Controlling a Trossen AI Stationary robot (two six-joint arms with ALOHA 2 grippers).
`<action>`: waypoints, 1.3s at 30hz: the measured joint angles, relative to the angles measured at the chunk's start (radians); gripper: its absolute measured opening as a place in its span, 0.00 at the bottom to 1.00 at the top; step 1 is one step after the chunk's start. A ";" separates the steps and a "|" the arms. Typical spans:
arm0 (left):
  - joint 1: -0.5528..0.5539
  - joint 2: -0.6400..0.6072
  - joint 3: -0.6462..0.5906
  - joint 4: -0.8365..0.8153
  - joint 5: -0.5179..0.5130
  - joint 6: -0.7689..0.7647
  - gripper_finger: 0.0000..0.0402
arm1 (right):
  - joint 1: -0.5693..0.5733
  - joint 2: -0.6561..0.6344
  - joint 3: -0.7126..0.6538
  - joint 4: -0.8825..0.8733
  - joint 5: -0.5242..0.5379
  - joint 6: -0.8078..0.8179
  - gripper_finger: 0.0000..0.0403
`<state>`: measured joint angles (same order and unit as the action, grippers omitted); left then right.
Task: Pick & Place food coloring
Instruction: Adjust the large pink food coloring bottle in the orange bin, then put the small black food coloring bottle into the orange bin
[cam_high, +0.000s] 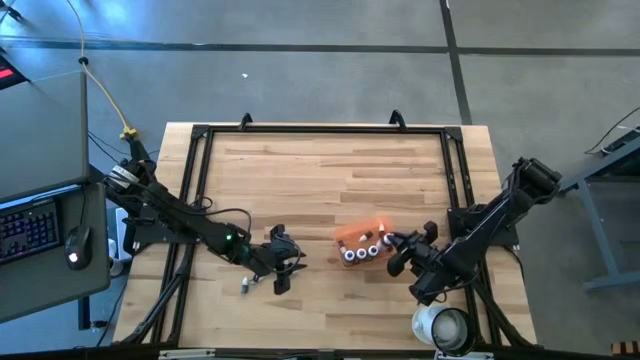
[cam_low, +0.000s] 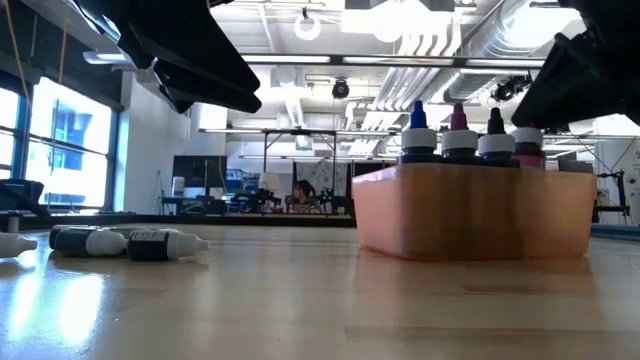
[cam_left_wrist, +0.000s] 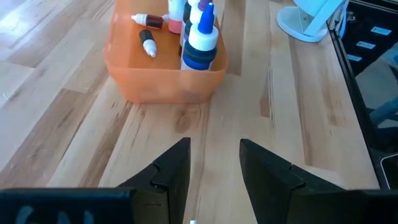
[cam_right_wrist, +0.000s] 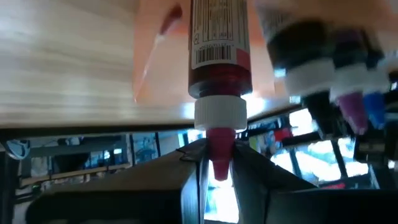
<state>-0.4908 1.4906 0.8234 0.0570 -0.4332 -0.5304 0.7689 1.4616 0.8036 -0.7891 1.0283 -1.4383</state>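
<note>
Table (cam_high: 330, 170): left hand (cam_high: 281, 270) open, right hand (cam_high: 397, 250) pinching red bottle (cam_right_wrist: 219, 74) at orange tray (cam_high: 362, 243)

Even, bright overhead lighting from ceiling fixtures (cam_low: 405, 18) and a window (cam_low: 65, 140), with soft glare on the table (cam_low: 300, 300); the right wrist view is blurred around the red bottle (cam_right_wrist: 219, 56), and dark arm silhouettes edge the low view.

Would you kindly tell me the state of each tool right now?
Left tool: open, empty, over bare table.
Right tool: at the orange tray, fingers around the red bottle's tip; grip cannot be told.
</note>
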 joint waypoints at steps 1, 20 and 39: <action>0.000 0.000 0.000 0.000 0.000 0.000 0.34 | 0.000 0.000 0.000 0.000 -0.013 -0.011 0.14; 0.000 0.000 0.000 -0.007 0.006 0.003 0.34 | 0.000 0.000 0.000 0.055 0.082 0.092 0.34; 0.001 0.000 0.033 0.019 0.009 -0.004 0.34 | -0.321 -0.205 0.000 -0.012 -0.148 1.298 0.30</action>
<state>-0.4900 1.4910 0.8560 0.0763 -0.4239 -0.5343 0.4475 1.2571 0.8036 -0.8006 0.8805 -0.1400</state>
